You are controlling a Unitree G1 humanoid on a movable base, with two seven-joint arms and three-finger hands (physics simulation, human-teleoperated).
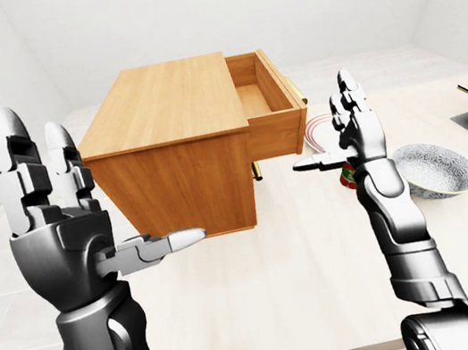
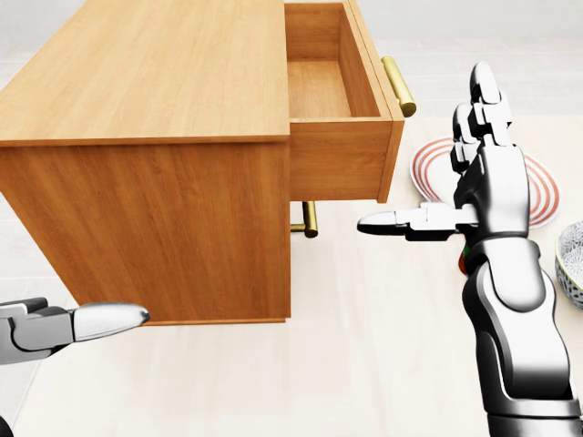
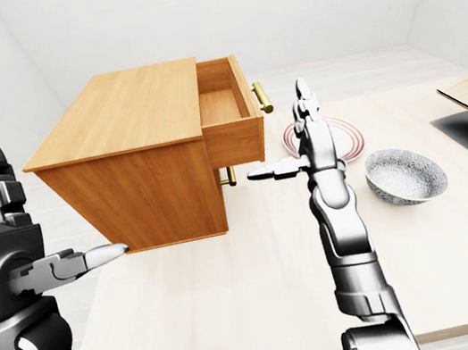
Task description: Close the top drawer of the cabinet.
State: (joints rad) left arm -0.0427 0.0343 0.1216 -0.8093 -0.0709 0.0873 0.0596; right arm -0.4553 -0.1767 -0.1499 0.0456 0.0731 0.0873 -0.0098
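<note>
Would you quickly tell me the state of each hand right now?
Left hand: open, holding nothing.
Right hand: open, holding nothing.

Place: bare simulated room, home-like
Walls: plain white, featureless
Furniture: pale wooden desk [image 1: 268,314] carrying a wooden cabinet [image 1: 169,141]
Tableware: striped plate [image 2: 537,196], patterned bowl [image 3: 404,174]

Glossy black arms, silver-tipped fingers [image 2: 381,221]
</note>
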